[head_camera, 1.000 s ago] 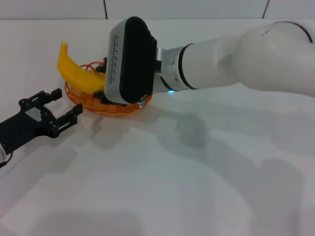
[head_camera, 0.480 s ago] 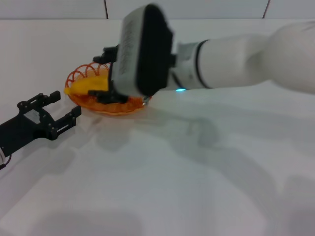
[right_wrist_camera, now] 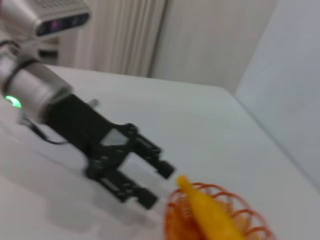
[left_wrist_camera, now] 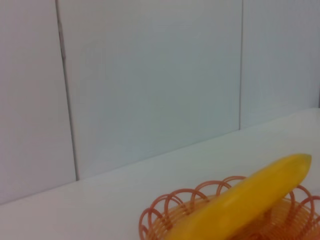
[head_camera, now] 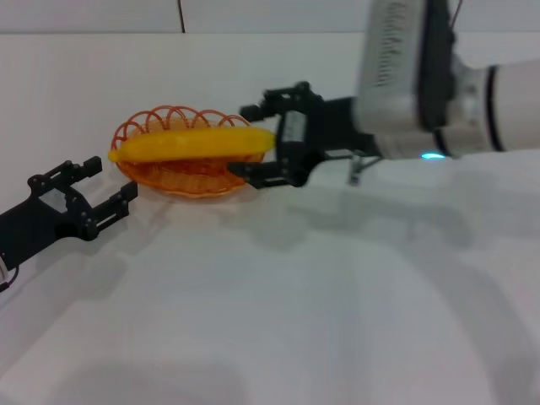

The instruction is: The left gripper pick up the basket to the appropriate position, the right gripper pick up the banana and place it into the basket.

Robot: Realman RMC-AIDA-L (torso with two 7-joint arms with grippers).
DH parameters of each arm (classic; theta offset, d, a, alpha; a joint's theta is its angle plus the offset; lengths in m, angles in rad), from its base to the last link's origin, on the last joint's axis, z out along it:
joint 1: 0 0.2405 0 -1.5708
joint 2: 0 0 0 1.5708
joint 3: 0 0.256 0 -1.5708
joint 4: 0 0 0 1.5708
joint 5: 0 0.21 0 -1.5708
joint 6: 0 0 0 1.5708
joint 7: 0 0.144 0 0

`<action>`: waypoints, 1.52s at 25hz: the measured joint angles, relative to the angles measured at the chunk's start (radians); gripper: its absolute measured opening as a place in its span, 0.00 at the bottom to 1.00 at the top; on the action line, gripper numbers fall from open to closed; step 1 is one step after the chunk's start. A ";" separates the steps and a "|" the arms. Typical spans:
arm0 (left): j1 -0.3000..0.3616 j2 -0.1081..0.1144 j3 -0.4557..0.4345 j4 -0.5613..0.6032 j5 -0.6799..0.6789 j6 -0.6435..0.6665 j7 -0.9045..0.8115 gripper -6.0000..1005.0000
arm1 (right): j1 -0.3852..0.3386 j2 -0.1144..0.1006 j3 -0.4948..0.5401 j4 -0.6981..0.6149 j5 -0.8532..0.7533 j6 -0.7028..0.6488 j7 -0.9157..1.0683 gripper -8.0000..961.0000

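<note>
The orange wire basket (head_camera: 160,175) stands on the white table at the left. The yellow banana (head_camera: 190,144) lies flat across it, its ends over the rim. My right gripper (head_camera: 241,141) is open, its jaws spread wide above and below the banana's right end without clamping it. My left gripper (head_camera: 110,179) is open and empty on the table just left of the basket. The left wrist view shows the banana (left_wrist_camera: 245,200) on the basket (left_wrist_camera: 165,215). The right wrist view shows the left gripper (right_wrist_camera: 159,186) beside the banana (right_wrist_camera: 207,215) and basket (right_wrist_camera: 250,220).
The white table (head_camera: 278,295) spreads out in front and to the right. A panelled white wall (head_camera: 321,13) closes the back edge. My thick white right arm (head_camera: 506,101) reaches in from the right, above the table.
The banana went from tilted up at the basket's left to lying flat across it. My right gripper let it go and drew back to the right. The left gripper stayed put.
</note>
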 joint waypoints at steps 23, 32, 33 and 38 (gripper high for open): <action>0.003 -0.001 -0.003 0.000 -0.013 0.004 0.008 0.69 | 0.051 -0.003 0.366 0.578 0.229 -0.217 -0.432 0.75; 0.004 -0.002 -0.003 0.000 -0.013 0.005 0.009 0.69 | 0.054 0.000 0.366 0.619 0.278 -0.222 -0.485 0.74; 0.004 -0.002 -0.003 0.000 -0.013 0.005 0.009 0.69 | 0.054 0.000 0.366 0.631 0.294 -0.222 -0.497 0.74; 0.000 -0.003 -0.003 0.000 -0.013 0.006 0.009 0.69 | 0.056 -0.002 0.364 0.670 0.352 -0.222 -0.534 0.74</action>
